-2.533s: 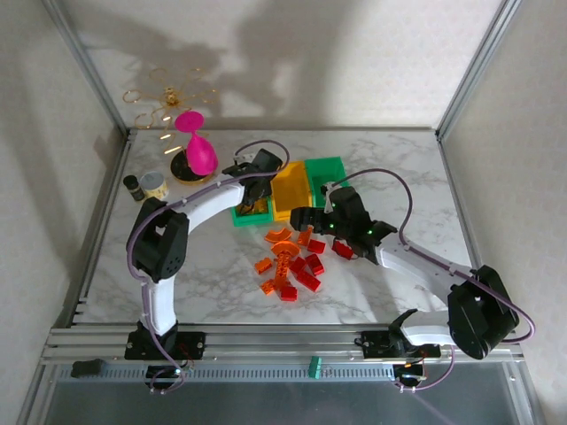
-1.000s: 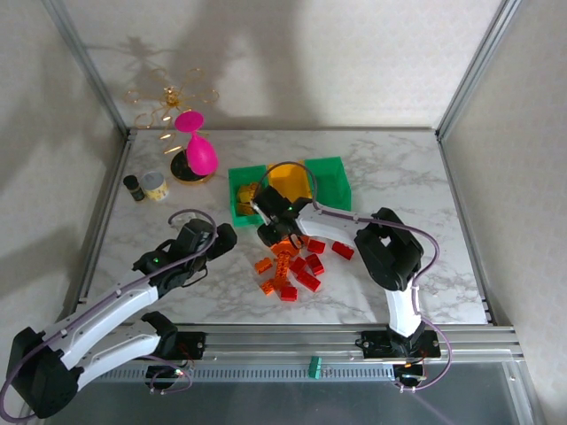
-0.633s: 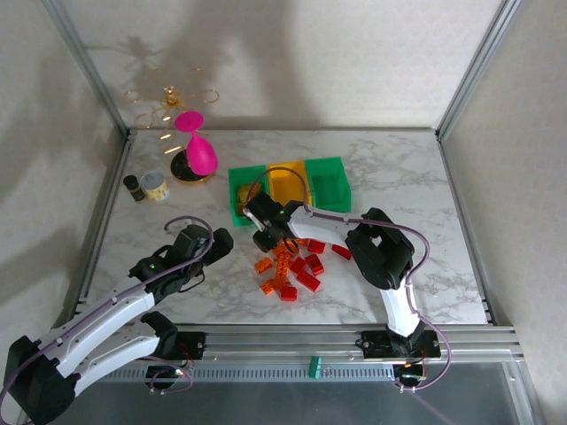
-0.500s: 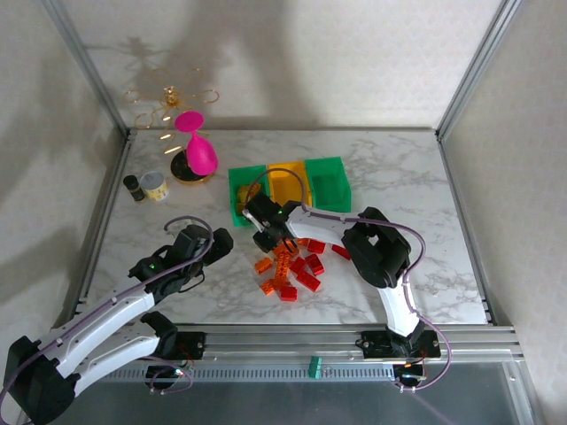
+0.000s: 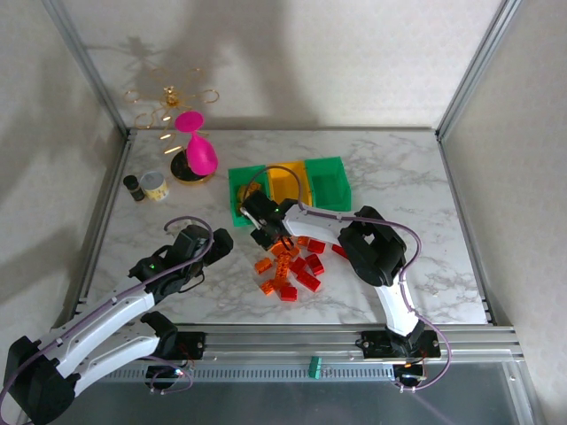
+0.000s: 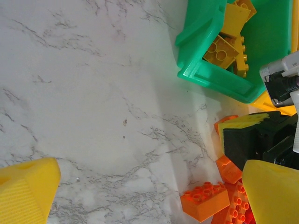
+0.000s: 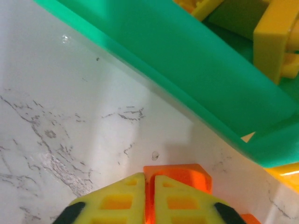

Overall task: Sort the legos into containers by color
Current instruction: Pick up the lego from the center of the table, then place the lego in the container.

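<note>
right pincer (image 7: 149, 186) pressed together, tips against an orange lego (image 7: 180, 173). your yellow-orange bin (image 5: 297, 173) sits just beyond it, slightly right.

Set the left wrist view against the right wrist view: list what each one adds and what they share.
The left wrist view adds the left gripper, wide open above the marble table. It also has the right gripper reaching in from the right and a loose orange brick, studs up.
The right wrist view adds a close look at the right gripper's shut fingertips against one orange piece. Whether that piece is pinched is unclear.
Both have the green bin holding yellow bricks, and the marble.
</note>
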Available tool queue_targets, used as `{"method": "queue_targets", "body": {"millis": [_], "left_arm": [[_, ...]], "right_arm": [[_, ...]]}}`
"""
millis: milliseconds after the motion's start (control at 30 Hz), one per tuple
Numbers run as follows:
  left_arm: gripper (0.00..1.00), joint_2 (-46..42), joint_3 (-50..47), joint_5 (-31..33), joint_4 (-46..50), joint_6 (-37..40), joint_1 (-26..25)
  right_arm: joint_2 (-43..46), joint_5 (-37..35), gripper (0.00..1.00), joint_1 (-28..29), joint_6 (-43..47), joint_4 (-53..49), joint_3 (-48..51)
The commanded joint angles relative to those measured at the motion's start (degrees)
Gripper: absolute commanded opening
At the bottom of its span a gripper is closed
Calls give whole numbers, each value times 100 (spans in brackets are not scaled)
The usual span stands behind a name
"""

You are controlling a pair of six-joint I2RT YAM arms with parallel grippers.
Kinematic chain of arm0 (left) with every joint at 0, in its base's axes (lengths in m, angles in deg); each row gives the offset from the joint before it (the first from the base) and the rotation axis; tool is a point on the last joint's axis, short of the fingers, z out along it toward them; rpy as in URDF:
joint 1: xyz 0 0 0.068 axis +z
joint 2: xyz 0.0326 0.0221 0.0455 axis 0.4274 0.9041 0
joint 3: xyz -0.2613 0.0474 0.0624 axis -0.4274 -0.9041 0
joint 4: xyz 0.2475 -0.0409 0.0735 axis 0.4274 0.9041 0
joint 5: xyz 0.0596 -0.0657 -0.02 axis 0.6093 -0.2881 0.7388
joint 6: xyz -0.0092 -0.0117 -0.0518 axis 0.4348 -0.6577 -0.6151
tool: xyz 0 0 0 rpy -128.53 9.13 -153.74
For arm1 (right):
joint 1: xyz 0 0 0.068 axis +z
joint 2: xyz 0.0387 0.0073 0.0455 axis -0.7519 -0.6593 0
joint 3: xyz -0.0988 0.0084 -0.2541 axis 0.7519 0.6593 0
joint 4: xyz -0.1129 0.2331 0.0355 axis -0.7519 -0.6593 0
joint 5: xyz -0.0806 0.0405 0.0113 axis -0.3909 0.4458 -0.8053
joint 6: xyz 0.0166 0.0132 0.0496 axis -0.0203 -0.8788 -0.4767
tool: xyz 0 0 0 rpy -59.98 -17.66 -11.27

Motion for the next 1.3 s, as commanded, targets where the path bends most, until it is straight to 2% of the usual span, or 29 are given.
{"method": "queue_targets", "body": {"millis": [0,133,433,533,667,900,1267], "left_arm": [[100,-20,54,103,281,-50,-19],[100,-66,144,110,364,-41,-15],[100,-156,468,112,542,53,-15],[100,-123,589,103,520,98,-14],[100,56,782,-49,286,235,-15],[100,711,1170,-171,-307,397,-15],[100,1569,1614,-98,-796,591,-6]], "right_arm": [[-22,-115,4,104,-88,-194,-72],[191,-21,0,153,-146,-219,-27],[1185,219,0,165,-516,79,542],[1534,536,0,87,-653,133,570],[1782,622,0,-184,-840,291,402],[1168,335,0,-955,-974,513,-314],[-162,179,0,-1646,-990,964,-1388]]}}
